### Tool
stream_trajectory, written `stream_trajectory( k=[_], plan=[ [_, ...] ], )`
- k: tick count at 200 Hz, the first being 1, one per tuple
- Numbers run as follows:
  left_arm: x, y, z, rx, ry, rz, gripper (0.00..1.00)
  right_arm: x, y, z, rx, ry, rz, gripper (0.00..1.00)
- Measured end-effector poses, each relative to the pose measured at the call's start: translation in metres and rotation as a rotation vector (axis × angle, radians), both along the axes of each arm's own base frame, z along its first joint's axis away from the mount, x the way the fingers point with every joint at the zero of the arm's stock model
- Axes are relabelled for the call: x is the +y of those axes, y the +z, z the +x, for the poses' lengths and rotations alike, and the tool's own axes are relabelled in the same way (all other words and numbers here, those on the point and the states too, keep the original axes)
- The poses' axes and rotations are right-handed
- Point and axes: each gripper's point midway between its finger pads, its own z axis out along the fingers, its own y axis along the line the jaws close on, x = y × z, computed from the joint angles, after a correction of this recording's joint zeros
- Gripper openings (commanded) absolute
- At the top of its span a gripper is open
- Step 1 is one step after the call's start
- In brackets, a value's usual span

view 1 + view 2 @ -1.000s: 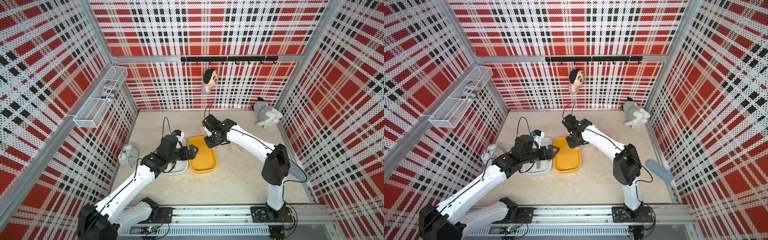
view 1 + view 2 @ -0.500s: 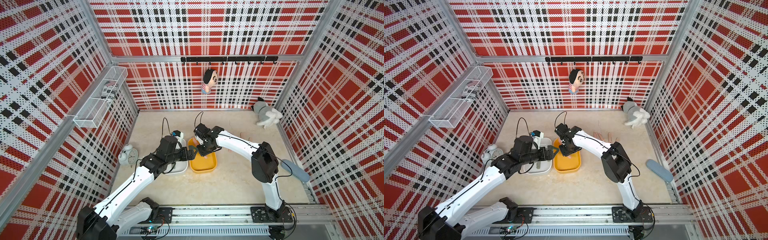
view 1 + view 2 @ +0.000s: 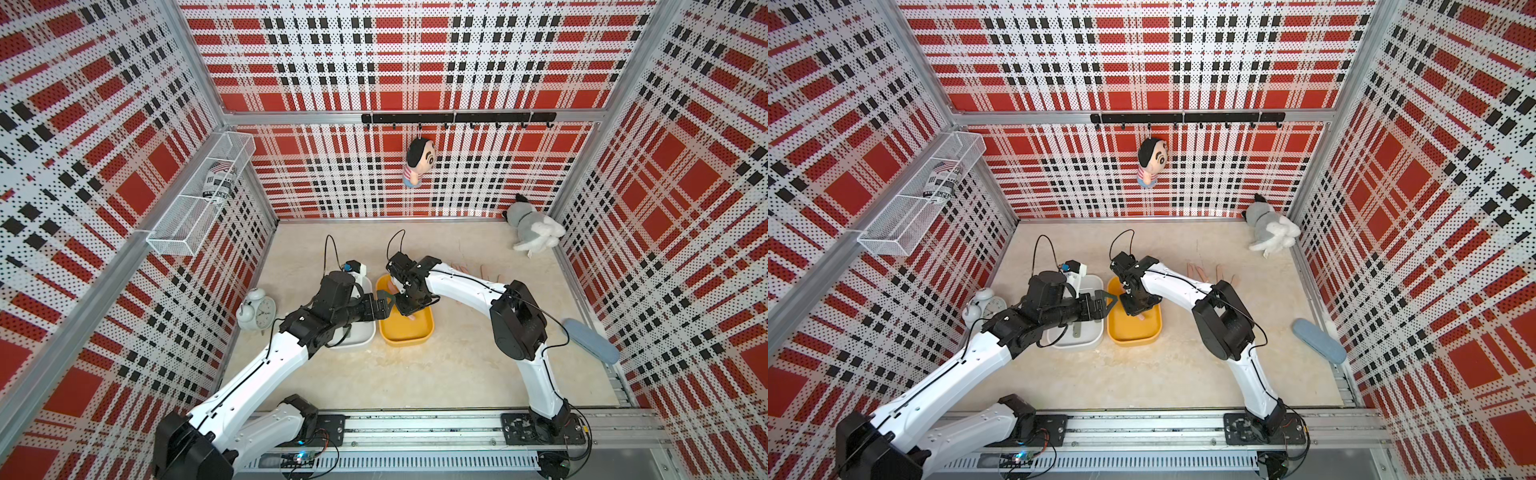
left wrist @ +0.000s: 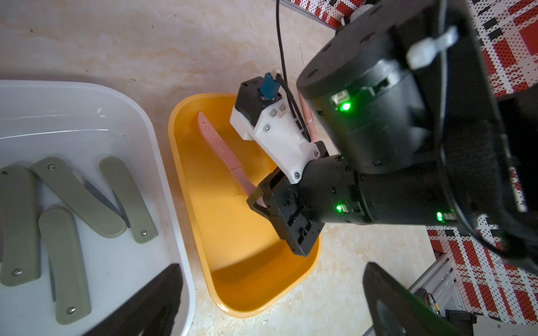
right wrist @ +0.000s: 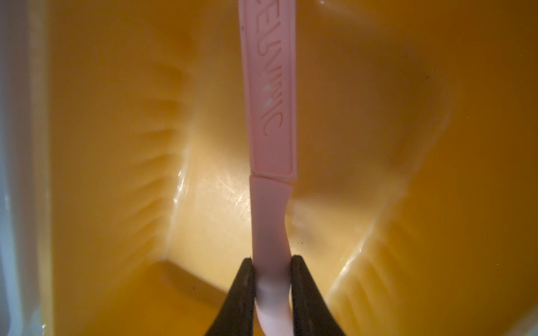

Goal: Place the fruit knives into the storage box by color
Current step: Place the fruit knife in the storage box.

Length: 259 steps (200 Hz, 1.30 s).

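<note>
Two white arms reach over the beige tabletop (image 3: pixel 415 374), the left arm (image 3: pixel 266 365) from the near left and the right arm (image 3: pixel 461 284) bent in from the right. They meet above a pair of open boxes standing side by side, rims almost touching: a white box (image 3: pixel 361 338) and a yellow box (image 3: pixel 409 336).

The left gripper (image 4: pixel 272 270) hangs over the seam between the boxes with its jaws spread wide and nothing between them. The right gripper (image 5: pixel 272 261) is lowered into the yellow box, its jaws pinched on the handle end of a salmon-pink knife (image 4: pixel 221 148). That knife lies lengthwise inside the yellow box with its free end close to the end wall; whether it rests on the floor cannot be told.

Four olive-green knives (image 4: pixel 77 196) lie loosely overlapped in the white box. More pink knives (image 3: pixel 1202 272) lie on the tabletop behind the right arm, well apart from both boxes.
</note>
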Motion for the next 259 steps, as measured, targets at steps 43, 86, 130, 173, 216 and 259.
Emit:
stream_trajectory(
  k=[43,86,130,173,216,259],
  plan=[
    [0.000,0.000,0.000,0.000,0.001,0.001,0.98,-0.001,-0.013,0.000,0.018,0.001,-0.020,0.27],
    [0.000,0.000,0.000,-0.001,0.002,0.002,0.98,-0.001,-0.016,0.000,0.021,0.010,-0.024,0.46],
    [0.001,0.000,0.000,-0.001,0.003,0.002,0.98,0.000,-0.011,0.004,0.009,0.009,-0.013,0.58],
    [0.002,0.002,-0.001,-0.005,0.003,0.000,0.98,-0.005,0.012,0.018,-0.034,-0.021,0.032,0.63],
    [0.001,0.014,0.000,-0.015,0.003,-0.007,0.98,-0.017,0.072,0.043,-0.152,-0.075,0.158,0.67],
    [-0.006,0.057,0.012,-0.090,0.002,-0.050,0.98,-0.042,0.113,0.059,-0.239,-0.139,0.232,0.70]
  ],
)
